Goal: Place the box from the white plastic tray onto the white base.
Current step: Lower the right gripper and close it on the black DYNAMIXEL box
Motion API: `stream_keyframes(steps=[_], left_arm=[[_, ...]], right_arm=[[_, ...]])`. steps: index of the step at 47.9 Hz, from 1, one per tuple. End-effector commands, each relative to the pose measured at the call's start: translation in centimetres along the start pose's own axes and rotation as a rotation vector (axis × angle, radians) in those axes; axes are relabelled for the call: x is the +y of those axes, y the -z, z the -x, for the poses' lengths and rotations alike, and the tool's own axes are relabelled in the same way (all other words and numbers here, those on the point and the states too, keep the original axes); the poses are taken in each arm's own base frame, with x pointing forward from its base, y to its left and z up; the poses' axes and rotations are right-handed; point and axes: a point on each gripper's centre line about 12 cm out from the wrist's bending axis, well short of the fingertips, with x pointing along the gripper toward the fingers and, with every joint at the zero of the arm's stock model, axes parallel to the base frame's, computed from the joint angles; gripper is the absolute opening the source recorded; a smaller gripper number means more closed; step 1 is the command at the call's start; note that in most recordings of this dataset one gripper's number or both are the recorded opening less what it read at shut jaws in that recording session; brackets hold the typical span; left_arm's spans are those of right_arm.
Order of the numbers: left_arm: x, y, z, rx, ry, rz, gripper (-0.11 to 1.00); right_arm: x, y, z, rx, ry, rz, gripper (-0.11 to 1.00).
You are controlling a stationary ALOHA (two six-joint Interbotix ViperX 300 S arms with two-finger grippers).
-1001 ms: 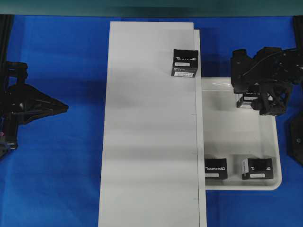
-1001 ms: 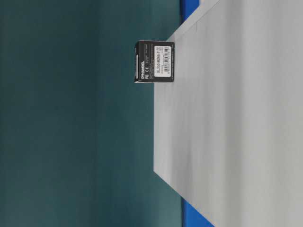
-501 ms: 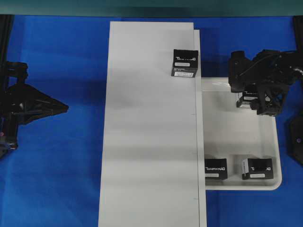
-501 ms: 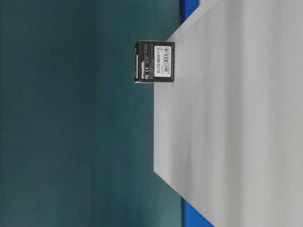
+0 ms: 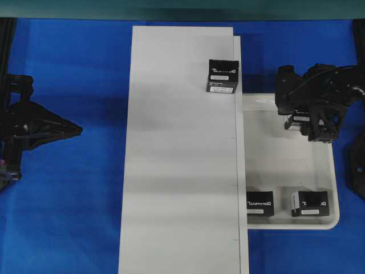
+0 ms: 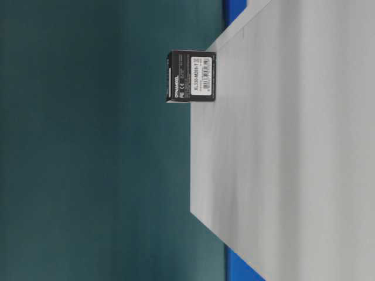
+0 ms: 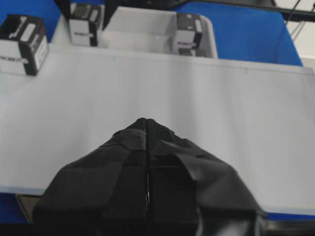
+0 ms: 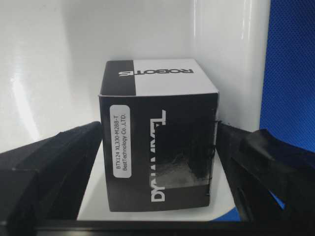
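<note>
Right gripper (image 8: pixel 157 147) spread wide around the box (image 8: pixel 157 132) in the white plastic tray (image 5: pixel 285 165).
Its fingers (image 8: pixel 49 167) flank the box on both sides — whether they touch it is unclear. Two more boxes (image 5: pixel 260 203) sit along the tray's near rim, and another box (image 5: pixel 222 76) stands on the white base (image 5: pixel 182 171) — the left gripper (image 7: pixel 146 129) hangs to the left of that base, jaws pressed together.

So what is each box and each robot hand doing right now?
box on the white base: standing upright near its far edge.
box under the right gripper: in the white plastic tray, between the fingers, not lifted.
two front boxes: sitting in the tray.
right gripper: open.
left gripper: shut, empty.
</note>
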Motion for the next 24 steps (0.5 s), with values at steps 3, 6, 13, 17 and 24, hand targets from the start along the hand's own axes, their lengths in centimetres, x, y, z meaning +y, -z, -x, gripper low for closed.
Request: stream_keyframes(steps=[3, 6, 13, 17, 24], left_arm=[[-0.1, -1.0, -0.1, -0.028, 0.001, -0.001, -0.07], [-0.1, -1.0, -0.1, -0.028, 0.001, -0.001, -0.07], [-0.1, -1.0, -0.1, -0.028, 0.001, -0.001, -0.07], [-0.1, -1.0, -0.1, -0.028, 0.001, -0.001, -0.07], [-0.1, -1.0, -0.1, -0.028, 0.001, -0.001, -0.07]], right_arm=[[0.0, -0.2, -0.1, 0.001, -0.004, -0.001, 1.00], [0.2, -0.2, 0.0, 0.002, -0.010, -0.004, 0.99], [1.0, -0.2, -0.1, 0.010, -0.029, 0.005, 0.79], [1.3, -0.2, 0.0, 0.017, -0.038, 0.018, 0.60], [1.6, -0.1, 0.6, 0.022, -0.049, 0.016, 0.59]])
